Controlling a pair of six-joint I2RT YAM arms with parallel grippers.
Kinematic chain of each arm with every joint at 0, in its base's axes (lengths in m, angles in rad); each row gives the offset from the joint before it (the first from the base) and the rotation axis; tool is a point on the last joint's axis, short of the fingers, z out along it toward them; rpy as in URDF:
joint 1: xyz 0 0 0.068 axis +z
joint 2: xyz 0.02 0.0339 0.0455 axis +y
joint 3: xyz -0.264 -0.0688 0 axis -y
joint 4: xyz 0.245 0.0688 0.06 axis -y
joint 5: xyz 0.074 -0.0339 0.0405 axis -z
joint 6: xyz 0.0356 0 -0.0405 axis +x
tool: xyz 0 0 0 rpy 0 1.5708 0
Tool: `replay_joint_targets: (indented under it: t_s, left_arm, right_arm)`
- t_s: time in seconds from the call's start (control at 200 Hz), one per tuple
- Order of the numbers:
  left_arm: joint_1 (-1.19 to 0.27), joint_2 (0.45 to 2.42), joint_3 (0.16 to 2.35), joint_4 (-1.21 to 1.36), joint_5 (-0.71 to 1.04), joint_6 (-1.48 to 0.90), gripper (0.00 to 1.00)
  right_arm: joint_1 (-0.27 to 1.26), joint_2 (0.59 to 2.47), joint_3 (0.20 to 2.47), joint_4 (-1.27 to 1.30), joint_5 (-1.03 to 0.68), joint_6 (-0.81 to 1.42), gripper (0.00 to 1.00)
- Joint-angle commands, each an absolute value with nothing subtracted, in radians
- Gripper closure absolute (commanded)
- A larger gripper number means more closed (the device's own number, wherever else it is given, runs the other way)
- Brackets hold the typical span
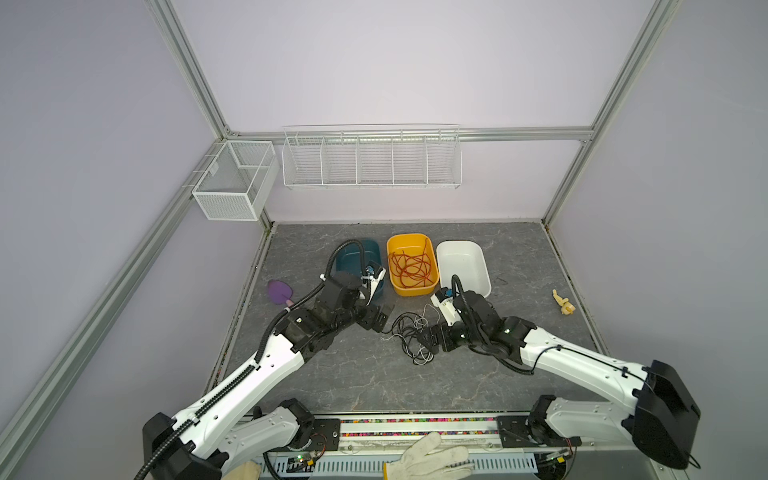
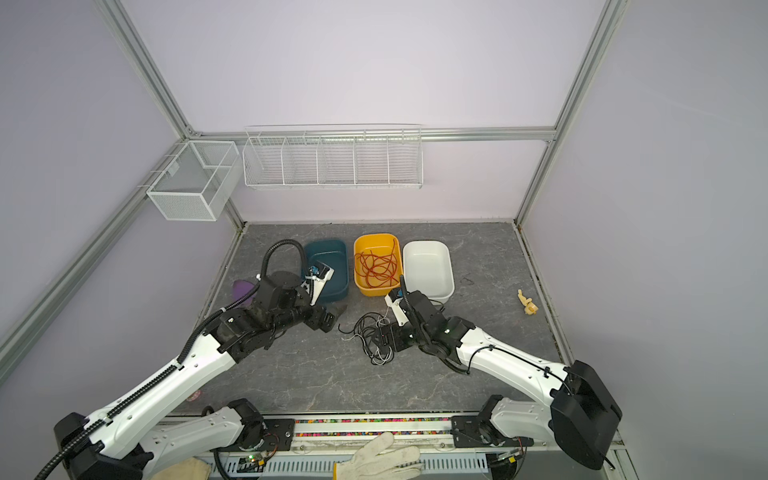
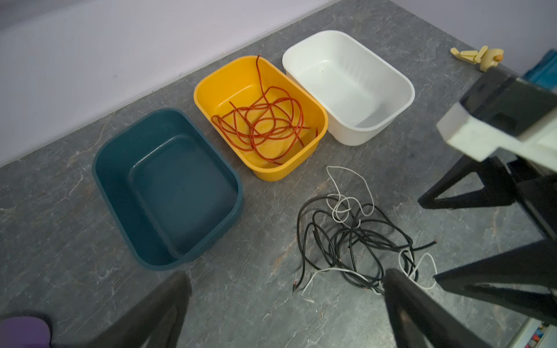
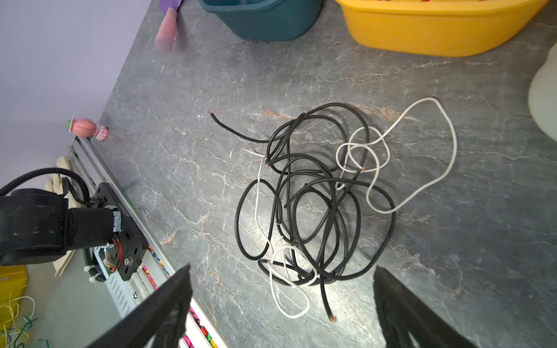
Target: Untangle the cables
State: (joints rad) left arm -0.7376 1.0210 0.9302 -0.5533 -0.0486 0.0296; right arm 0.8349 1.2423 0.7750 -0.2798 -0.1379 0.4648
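Separation of the cables by colour looks partly done, judging from how they lie. At the left, the deep teal plastic tub point(image 3: 168, 186), rounded-rectangular and smooth-walled, holds nothing. In front of it hangs the left gripper point(image 3: 287, 275), its black tapered fingers spread wide and grasping nothing, close beside the tangle.

Next comes the glossy yellow plastic tub point(image 3: 283, 170), which contains the red-orange cables point(image 3: 265, 126) in thin loose loops, with no other colour among them. In front of that tub, on the grey marbled tabletop point(image 3: 241, 301), lies the knot of black cables point(image 4: 283, 135) and white cables point(image 4: 454, 147). These are thin, round, rubbery-looking wires with bare copper-coloured ends. The black ones coil over each other, and the white ones thread through them and loop out on one side.

The right gripper point(image 4: 283, 271) hovers over the near edge of that heap, jaws fully apart, holding nothing. Farthest right, the smooth white plastic tub point(image 3: 349, 87) is empty.

The step in hand seems to be picking one colour out of the black-and-white heap. The next move probably calls for closing on a single free strand, such as the outlying white loop. It should be drawn out slowly while the other gripper pins the black coils, since limp wires will likely drag each other along.
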Motion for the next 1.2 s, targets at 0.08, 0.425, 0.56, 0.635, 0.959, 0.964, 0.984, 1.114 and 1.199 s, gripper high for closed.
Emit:
replay_joint_targets:
  t_s: [0.08,0.425,0.56,0.635,0.959,0.964,0.984,1.114,1.199]
  left_arm:
    - [-0.786,0.988,0.854,-0.613,-0.087,0.047,0.01]
    - [-0.802,0.920,0.756,-0.577,-0.075,0.143,0.01]
    - [-0.805,0.850,0.706,-0.553,-0.087,0.215,0.01]
    - [-0.805,0.792,0.652,-0.523,-0.064,0.280,0.01]
    - [-0.811,0.714,0.575,-0.487,0.001,0.354,0.01]
    - [-0.812,0.715,0.576,-0.488,0.000,0.356,0.01]
    - [-0.813,0.722,0.578,-0.491,0.000,0.358,0.01]
    - [-0.819,0.719,0.571,-0.497,0.014,0.375,0.01]
    - [-0.825,0.713,0.560,-0.499,0.016,0.387,0.01]
  right_arm:
    - [0.877,1.303,0.841,-0.384,-0.163,0.459,0.09]
    - [0.932,1.332,0.932,-0.519,-0.135,0.425,0.27]
    - [0.955,1.356,0.947,-0.521,-0.143,0.418,0.34]
    - [0.971,1.384,0.965,-0.526,-0.138,0.415,0.37]
    - [0.994,1.486,1.012,-0.528,-0.086,0.420,0.49]
    - [0.995,1.487,1.012,-0.528,-0.085,0.420,0.49]
    - [0.997,1.492,1.013,-0.527,-0.083,0.420,0.50]
    - [1.006,1.520,1.024,-0.523,-0.074,0.423,0.55]
    - [1.011,1.530,1.026,-0.519,-0.066,0.425,0.57]
